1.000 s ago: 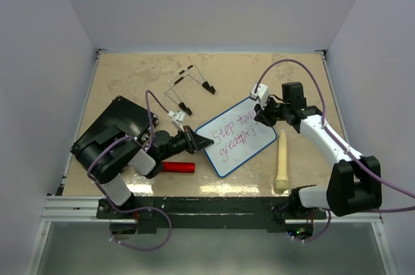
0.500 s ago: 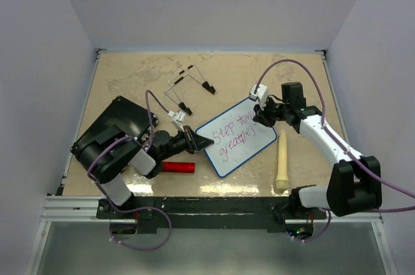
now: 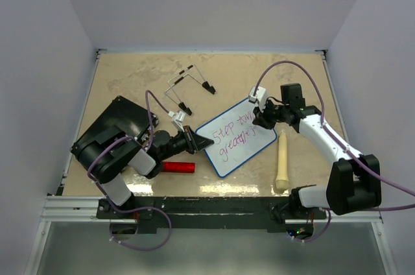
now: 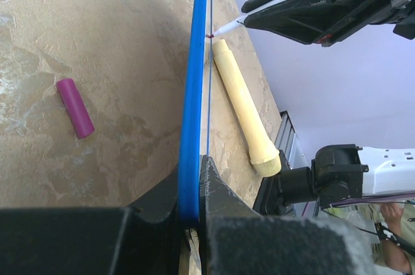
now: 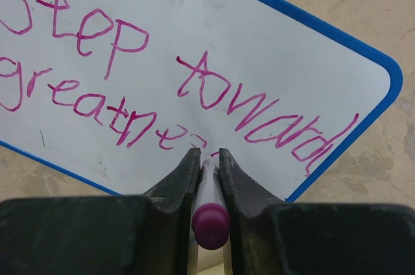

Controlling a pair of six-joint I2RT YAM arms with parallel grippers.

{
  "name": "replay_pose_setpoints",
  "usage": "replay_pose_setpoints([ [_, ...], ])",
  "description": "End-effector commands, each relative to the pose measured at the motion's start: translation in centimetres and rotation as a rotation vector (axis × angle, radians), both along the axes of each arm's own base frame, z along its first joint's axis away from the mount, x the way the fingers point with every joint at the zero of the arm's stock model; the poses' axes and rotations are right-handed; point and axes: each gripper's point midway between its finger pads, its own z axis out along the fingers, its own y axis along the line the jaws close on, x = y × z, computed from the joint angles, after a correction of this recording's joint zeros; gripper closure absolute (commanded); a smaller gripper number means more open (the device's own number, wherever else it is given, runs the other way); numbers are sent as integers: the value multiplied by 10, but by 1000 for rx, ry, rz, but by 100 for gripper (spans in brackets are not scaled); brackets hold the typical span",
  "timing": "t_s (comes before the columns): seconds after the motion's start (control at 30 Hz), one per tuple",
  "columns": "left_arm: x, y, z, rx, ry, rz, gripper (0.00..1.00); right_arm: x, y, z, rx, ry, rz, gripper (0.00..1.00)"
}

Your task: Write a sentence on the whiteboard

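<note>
Right gripper (image 3: 260, 119) is clamping the purple marker (image 5: 209, 215) and has been creeping slightly left over the last second, tip touching the whiteboard (image 3: 237, 142) just past "greatne". We're judging the sentence (image 5: 130, 74) nearly finished. Left gripper (image 3: 204, 140) is pinching the board's near-left edge. Board is held up over mid-table, long axis running near-left to far-right, text lines following it

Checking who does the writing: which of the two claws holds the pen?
The right claw: it clamps the pink-ended pen, tip at the whiteboard. The left claw only pinches the board's blue edge.
</note>
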Motion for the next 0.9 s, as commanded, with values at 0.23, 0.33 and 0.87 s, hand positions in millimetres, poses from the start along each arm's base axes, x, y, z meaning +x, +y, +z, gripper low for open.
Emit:
replay_pose_setpoints([
  [0.23, -6, -4, 16, -27, -116, -50, 100, 10, -13, -3, -65, -18, -76, 100],
  [0.33, -6, -4, 16, -27, -117, -49, 100, 9, -14, -7, -73, -7, -78, 100],
  [0.87, -6, -4, 15, -27, -117, -49, 100, -8, 3, -8, -9, 60, 37, 100],
])
